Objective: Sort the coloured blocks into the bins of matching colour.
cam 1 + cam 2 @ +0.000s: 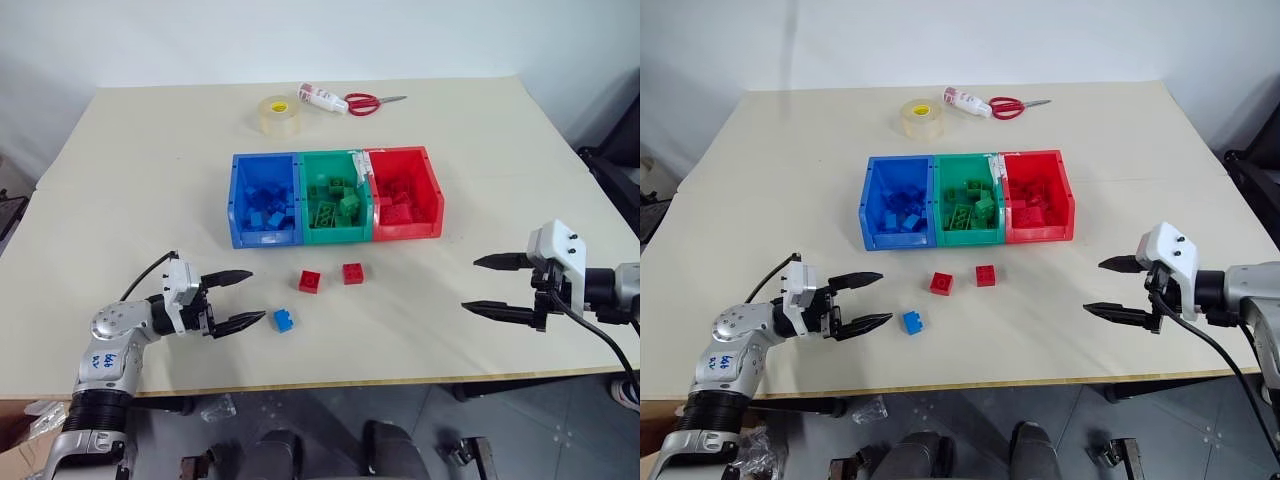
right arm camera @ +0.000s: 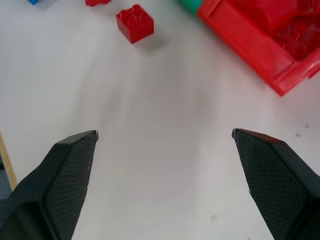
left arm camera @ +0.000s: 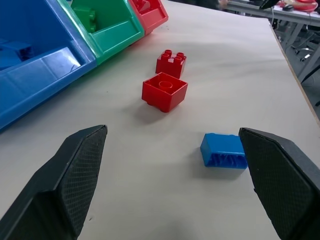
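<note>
Left wrist view: with left gripper (image 3: 170,185) jaws wide and empty, blue block (image 3: 223,150) lies off-centre beside one finger, short of the blue bin (image 3: 47,67), so closing may knock it aside.

Your left gripper (image 1: 243,298) has bare beige tabletop (image 1: 140,180) between its spread fingers, the small blue studded plastic brick (image 1: 284,320) just beside. Two small red studded bricks (image 1: 331,277) stand before the joined blue, green and red plastic bins (image 1: 336,232) (low front lips). Right gripper (image 1: 485,285): open table ahead.
</note>
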Motion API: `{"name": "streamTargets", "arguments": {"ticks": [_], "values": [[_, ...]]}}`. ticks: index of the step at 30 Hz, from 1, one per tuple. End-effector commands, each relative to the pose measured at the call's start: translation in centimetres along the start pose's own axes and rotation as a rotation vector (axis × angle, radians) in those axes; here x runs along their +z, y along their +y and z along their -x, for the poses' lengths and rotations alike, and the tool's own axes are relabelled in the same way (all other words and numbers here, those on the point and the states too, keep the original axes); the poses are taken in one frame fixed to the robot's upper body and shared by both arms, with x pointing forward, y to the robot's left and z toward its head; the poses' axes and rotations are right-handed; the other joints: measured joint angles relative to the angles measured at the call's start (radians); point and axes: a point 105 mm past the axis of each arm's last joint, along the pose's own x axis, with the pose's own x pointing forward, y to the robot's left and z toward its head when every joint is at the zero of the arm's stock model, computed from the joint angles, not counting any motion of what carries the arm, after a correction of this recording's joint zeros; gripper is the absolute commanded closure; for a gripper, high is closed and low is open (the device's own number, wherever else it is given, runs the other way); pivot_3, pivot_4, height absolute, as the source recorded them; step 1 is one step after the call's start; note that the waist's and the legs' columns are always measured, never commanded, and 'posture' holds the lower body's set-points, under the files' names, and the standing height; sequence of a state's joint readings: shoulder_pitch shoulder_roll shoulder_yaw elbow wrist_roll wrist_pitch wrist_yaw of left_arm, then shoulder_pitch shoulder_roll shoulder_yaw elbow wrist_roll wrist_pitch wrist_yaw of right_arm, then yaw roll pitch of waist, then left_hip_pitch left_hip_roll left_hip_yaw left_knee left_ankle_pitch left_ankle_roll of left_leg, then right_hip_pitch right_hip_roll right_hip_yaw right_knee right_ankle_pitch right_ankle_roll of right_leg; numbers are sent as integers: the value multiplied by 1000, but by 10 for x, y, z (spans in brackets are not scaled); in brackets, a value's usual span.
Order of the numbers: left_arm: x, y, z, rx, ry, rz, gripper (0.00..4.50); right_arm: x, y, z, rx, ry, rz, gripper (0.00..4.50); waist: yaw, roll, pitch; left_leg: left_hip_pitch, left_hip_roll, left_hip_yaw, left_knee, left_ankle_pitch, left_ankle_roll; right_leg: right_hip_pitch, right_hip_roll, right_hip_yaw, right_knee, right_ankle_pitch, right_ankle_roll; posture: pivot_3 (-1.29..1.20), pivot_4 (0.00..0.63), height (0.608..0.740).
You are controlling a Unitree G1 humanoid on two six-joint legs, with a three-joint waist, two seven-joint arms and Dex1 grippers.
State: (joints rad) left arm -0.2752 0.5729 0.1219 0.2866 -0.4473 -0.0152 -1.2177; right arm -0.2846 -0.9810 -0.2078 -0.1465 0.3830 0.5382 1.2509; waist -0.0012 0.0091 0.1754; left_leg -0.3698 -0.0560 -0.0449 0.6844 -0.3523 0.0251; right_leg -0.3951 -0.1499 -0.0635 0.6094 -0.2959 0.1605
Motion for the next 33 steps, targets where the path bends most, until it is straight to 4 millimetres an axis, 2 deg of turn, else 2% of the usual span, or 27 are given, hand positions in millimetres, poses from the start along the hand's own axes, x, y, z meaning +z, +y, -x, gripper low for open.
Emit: {"name": "streamTargets", "arguments": {"ticks": [1,5,8,11,16,17,20,27,33], "values": [[15,6,2,5,-35,-72,0,16,6,-24,57,-56,34,13,0,-1,0,0,0,0,0,0,0,0,0,0,0,0,0,0,150,740],[20,1,2,-8,-74,-106,0,18,12,-76,157,-71,51,13,-3,-1,0,0,0,-1,0,0,0,0,0,0,0,0,0,0,150,740],[24,-3,4,-8,-122,-107,0,21,12,-98,190,-78,69,13,-2,-1,0,-1,0,-1,-1,0,0,-1,0,-1,0,0,0,0,150,740],[29,-11,9,-4,-162,-116,0,27,8,-132,210,-89,97,13,-4,-1,0,-1,-1,-2,0,0,0,-1,0,-1,1,0,0,0,150,740],[30,-21,15,9,-191,-120,0,32,7,-155,246,-99,125,13,-5,-1,0,-1,-1,-4,0,0,0,-1,0,-2,2,0,0,0,150,740],[29,-24,16,16,-190,-118,0,32,9,-158,260,-101,132,13,-6,-1,0,-1,-1,-4,0,0,0,-1,0,-2,2,0,0,0,150,740],[29,-28,17,26,-187,-117,0,32,11,-161,273,-108,145,616,-6,-1,0,-1,-1,-5,-1,0,0,-1,0,-2,2,0,0,0,150,740],[28,-29,17,31,-188,-109,0,40,11,-157,263,-143,168,2993,-9,-1,0,-1,-1,-4,0,0,0,-1,0,-2,2,0,0,0,150,740],[29,-24,9,6,-199,-100,0,61,11,-140,214,-232,167,3061,-10,-1,0,-1,-1,-5,0,0,0,-1,0,-2,2,0,0,0,150,740]]}}
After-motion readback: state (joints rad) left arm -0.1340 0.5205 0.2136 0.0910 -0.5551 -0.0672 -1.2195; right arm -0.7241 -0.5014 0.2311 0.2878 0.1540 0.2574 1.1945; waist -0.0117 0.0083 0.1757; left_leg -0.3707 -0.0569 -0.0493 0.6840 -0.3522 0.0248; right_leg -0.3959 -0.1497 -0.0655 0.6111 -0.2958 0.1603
